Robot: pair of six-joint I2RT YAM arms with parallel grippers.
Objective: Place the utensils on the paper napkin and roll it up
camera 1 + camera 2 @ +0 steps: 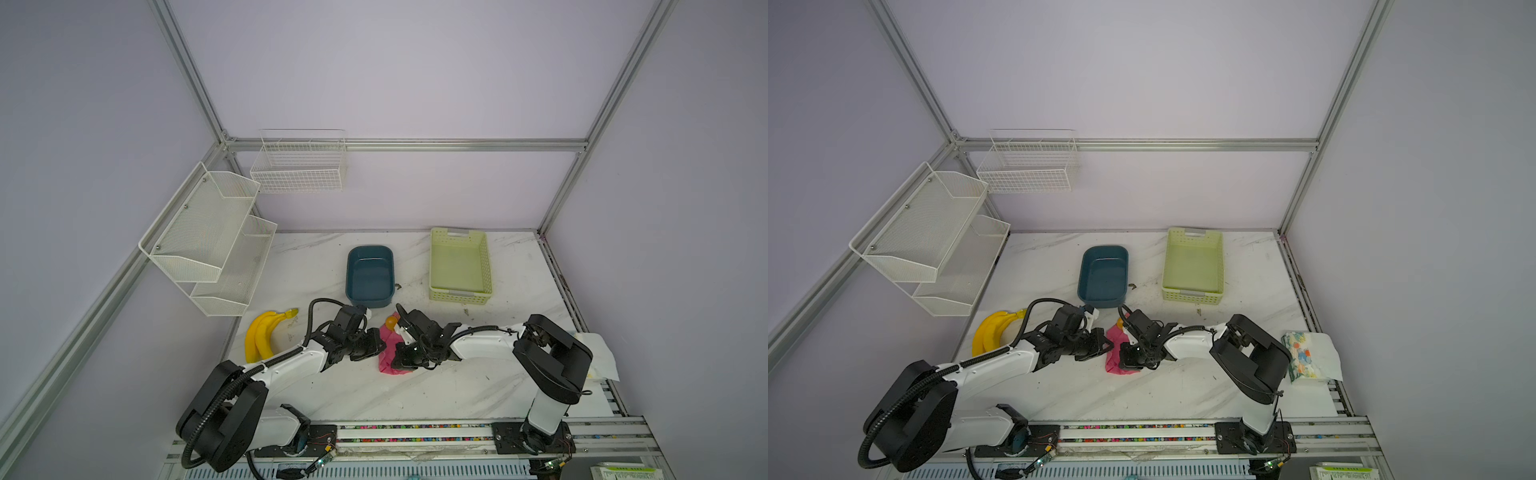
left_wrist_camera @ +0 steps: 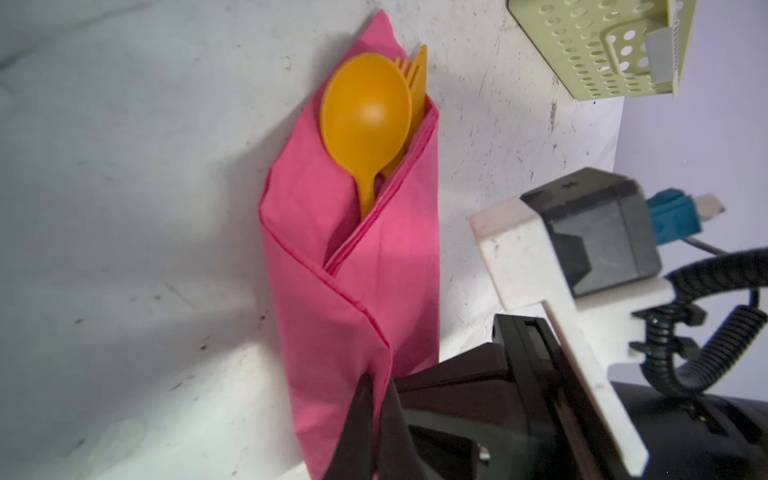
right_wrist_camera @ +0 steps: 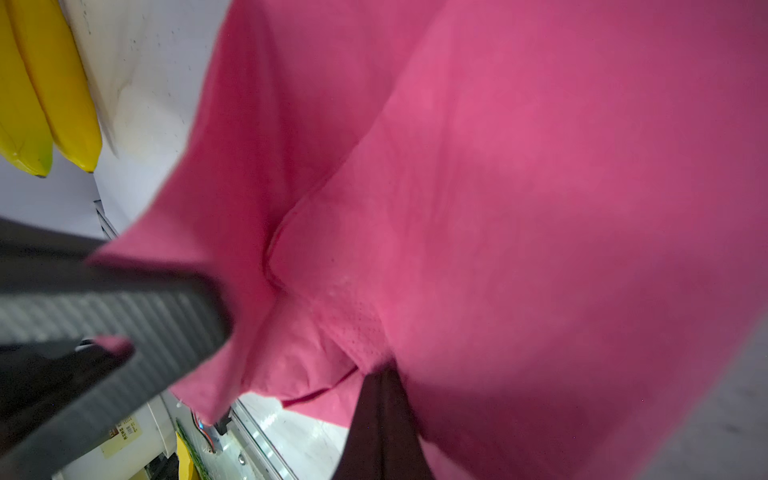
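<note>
Open tabletop (image 1: 415, 395) surrounds the paper napkin (image 2: 357, 291), its edges pinched by left end effector (image 2: 376, 399) and right end effector (image 3: 380, 386).

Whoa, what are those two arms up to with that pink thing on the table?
Two robot arms are wrapping orange plastic utensils in a pink paper napkin on the marble table. The napkin is folded around them, with the spoon bowl and fork tines poking out of one end. The left arm's fingers are shut on a fold near the other end, and the right arm's fingers are pinching the napkin.
</note>
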